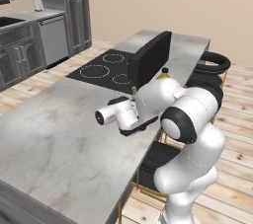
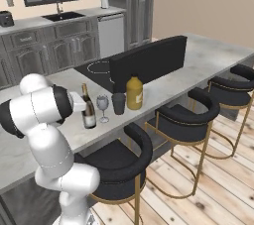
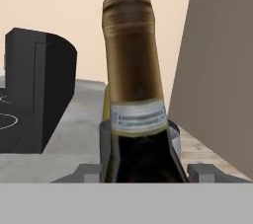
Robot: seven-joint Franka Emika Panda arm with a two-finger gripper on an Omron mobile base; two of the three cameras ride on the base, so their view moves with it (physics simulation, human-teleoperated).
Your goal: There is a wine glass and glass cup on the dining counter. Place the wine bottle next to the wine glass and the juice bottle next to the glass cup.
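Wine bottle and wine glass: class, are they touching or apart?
Apart. The right base view shows counter between the wine bottle and the wine glass.

The white arm rises at the lower right of the left base view, elbow bent, and the gripper [image 3: 143,171] has its 2 fingertips [image 3: 201,171] clamped on the wine bottle [image 3: 136,114].

Row on the long grey-white marble-look dining counter [image 2: 208,58], off my two-finger gripper [image 3: 143,171].

Beyond my fingers I see: slim dark wine bottle [image 2: 88,106] between them, clear stemmed wine glass [image 2: 102,106], smoky-grey tumbler [image 2: 118,103], squat yellow juice bottle [image 2: 134,92] farthest.
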